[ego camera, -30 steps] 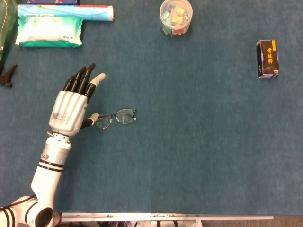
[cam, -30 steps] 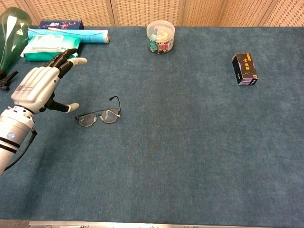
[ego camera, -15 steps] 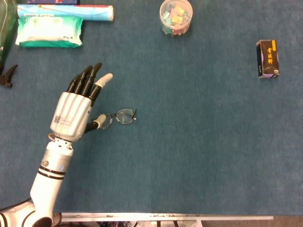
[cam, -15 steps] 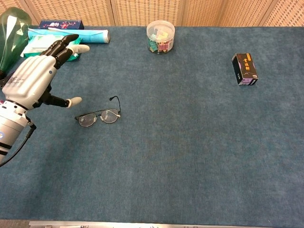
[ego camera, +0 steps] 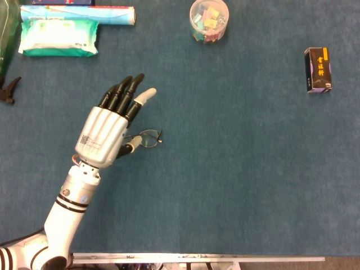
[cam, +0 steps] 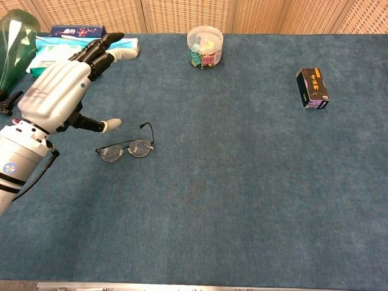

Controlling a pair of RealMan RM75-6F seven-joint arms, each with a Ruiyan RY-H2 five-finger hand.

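The left hand (ego camera: 106, 134) hovers above the blue worktop (ego camera: 236, 169) with its fingers stretched out and apart, holding nothing. The wire-framed eyeglasses (cam: 126, 148) lie flat on the worktop just below and beside the thumb, not touched by it. Well beyond the fingertips lie a pack of wet wipes (ego camera: 58, 37) and a rolled tube (ego camera: 79, 15). Far off to the hand's right stand a clear tub of clips (cam: 205, 46) and a small dark box (cam: 312, 88).

One pair of thin wire-framed glasses (cam: 126, 148) is counted on the blue felt table (cam: 242, 200), plus one clear round plastic tub of coloured clips (cam: 205, 46), one small black box (cam: 312, 88), one green wipes packet (ego camera: 58, 37), one teal roll (ego camera: 79, 14), one green glass bottle (cam: 13, 47) and one robot hand (ego camera: 104, 133).
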